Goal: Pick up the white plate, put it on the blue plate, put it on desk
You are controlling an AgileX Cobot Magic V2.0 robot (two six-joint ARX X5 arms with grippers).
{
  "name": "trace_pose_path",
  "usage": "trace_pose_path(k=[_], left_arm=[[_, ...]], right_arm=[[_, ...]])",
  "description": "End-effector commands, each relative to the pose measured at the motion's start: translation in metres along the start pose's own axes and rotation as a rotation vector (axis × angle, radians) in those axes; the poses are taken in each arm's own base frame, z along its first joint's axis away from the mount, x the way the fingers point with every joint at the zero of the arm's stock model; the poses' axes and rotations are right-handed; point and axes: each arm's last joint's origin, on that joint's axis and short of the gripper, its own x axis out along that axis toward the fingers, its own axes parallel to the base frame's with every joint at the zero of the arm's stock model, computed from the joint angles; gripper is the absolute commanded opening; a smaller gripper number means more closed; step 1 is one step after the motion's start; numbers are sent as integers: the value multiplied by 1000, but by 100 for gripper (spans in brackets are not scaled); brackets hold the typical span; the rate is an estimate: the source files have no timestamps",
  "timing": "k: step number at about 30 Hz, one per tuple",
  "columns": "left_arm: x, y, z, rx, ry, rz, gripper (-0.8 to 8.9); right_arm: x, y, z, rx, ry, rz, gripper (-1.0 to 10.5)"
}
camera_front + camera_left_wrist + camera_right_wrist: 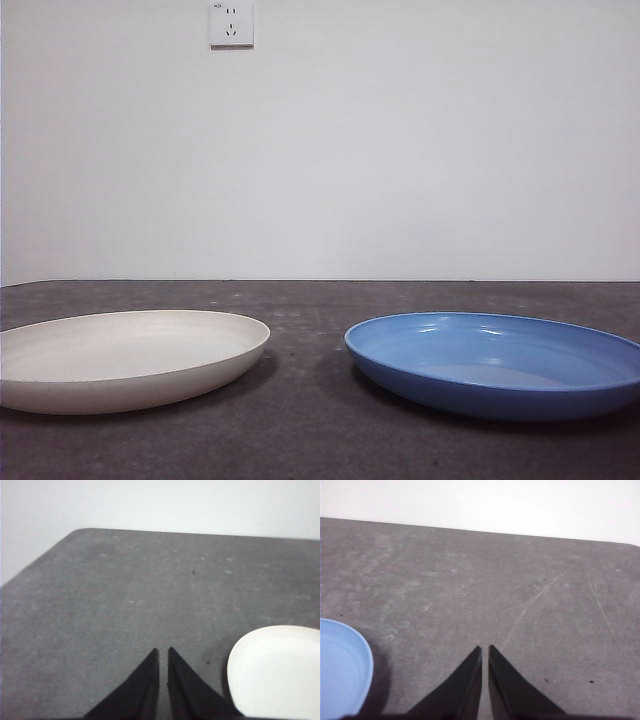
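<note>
The white plate (125,355) rests flat on the desk (310,300) at the left of the front view. The blue plate (495,360) lies beside it on the right, with a gap of bare desk between them. Neither arm shows in the front view. In the left wrist view my left gripper (163,651) hangs above bare desk, jaws shut and empty, with the white plate's rim (275,672) just to one side. My right gripper (485,648) is likewise shut and empty over the desk, and an edge of the blue plate (342,667) lies off to its side.
A white wall with a power socket (231,23) stands behind the desk. The desk's rounded far corners (82,531) show in both wrist views. Faint scratches (535,600) mark the surface.
</note>
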Motion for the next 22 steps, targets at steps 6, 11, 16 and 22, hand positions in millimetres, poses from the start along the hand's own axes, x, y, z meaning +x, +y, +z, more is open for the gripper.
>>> trace_pose_path(k=[6, 11, 16, 22], left_arm=[[-2, -1, 5, -93, -10, -7, 16], [-10, -3, 30, -155, -70, -31, 16], [-14, -7, 53, -252, -77, -69, 16], [-19, -14, 96, -235, -97, -138, 16]], right_arm=[[-1, 1, 2, 164, -11, 25, 13], [-8, 0, 24, 266, -75, 28, 11], [-17, 1, 53, 356, -125, 54, 11], [-23, 4, 95, 393, -113, 118, 11]])
